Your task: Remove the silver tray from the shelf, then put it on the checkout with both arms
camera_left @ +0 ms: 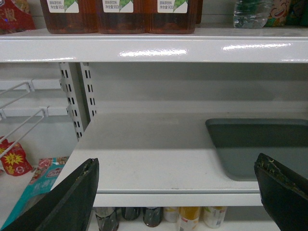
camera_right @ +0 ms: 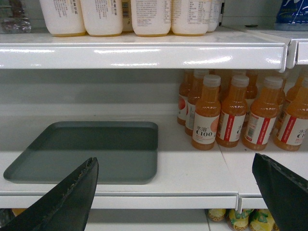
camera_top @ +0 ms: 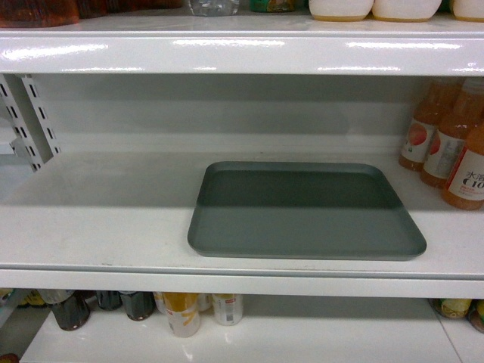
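The grey-green tray (camera_top: 302, 210) lies flat on the middle shelf (camera_top: 98, 227), right of centre, close to the front lip. In the left wrist view the tray (camera_left: 260, 147) sits ahead to the right; my left gripper (camera_left: 175, 192) is open, in front of the shelf edge and short of the tray. The right wrist view has the tray (camera_right: 89, 149) ahead to the left; my right gripper (camera_right: 173, 192) is open, also in front of the shelf lip, holding nothing. Neither arm shows in the head view. The checkout is out of view.
Orange drink bottles (camera_top: 454, 147) stand on the same shelf just right of the tray, also seen as bottles (camera_right: 231, 113) in the right wrist view. The upper shelf board (camera_top: 242, 49) overhangs the tray. Slotted uprights (camera_top: 30, 121) stand at the left. Bottles and cans (camera_top: 181, 310) stand on part of the lower shelf.
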`<state>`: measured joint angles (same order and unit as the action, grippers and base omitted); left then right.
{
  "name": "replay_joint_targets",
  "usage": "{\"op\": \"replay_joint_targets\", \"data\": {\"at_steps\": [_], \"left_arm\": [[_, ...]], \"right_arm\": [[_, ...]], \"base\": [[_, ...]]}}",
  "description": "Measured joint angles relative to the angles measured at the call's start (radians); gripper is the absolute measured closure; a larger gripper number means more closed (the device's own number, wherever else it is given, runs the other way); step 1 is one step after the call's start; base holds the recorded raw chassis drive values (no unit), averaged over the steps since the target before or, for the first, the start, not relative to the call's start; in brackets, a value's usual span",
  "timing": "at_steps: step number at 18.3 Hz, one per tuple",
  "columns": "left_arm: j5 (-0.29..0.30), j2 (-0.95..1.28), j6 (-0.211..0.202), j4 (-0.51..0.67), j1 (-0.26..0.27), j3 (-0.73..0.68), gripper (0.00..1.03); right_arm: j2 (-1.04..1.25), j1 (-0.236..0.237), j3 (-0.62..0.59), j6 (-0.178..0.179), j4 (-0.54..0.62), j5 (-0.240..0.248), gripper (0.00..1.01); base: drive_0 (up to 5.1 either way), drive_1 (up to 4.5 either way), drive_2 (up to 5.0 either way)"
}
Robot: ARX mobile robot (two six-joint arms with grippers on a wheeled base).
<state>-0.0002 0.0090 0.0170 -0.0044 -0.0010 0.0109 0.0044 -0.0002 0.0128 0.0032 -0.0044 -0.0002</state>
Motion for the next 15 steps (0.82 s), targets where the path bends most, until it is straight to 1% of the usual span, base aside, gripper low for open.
{"op": "replay_joint_targets", "data": {"at_steps": [7,15], "left_arm": [[0.0,0.0,0.0,0.0,0.0,0.0,0.05],[0.0,0.0,0.0,0.0,0.0,0.0,0.05]], "right_arm": [[0.0,0.0,0.0,0.0,0.0,0.0,0.03],[0.0,0.0,0.0,0.0,0.0,0.0,0.03]], "base": [[0.1,4.22,-4.1],[0.0,0.0,0.0]]}}
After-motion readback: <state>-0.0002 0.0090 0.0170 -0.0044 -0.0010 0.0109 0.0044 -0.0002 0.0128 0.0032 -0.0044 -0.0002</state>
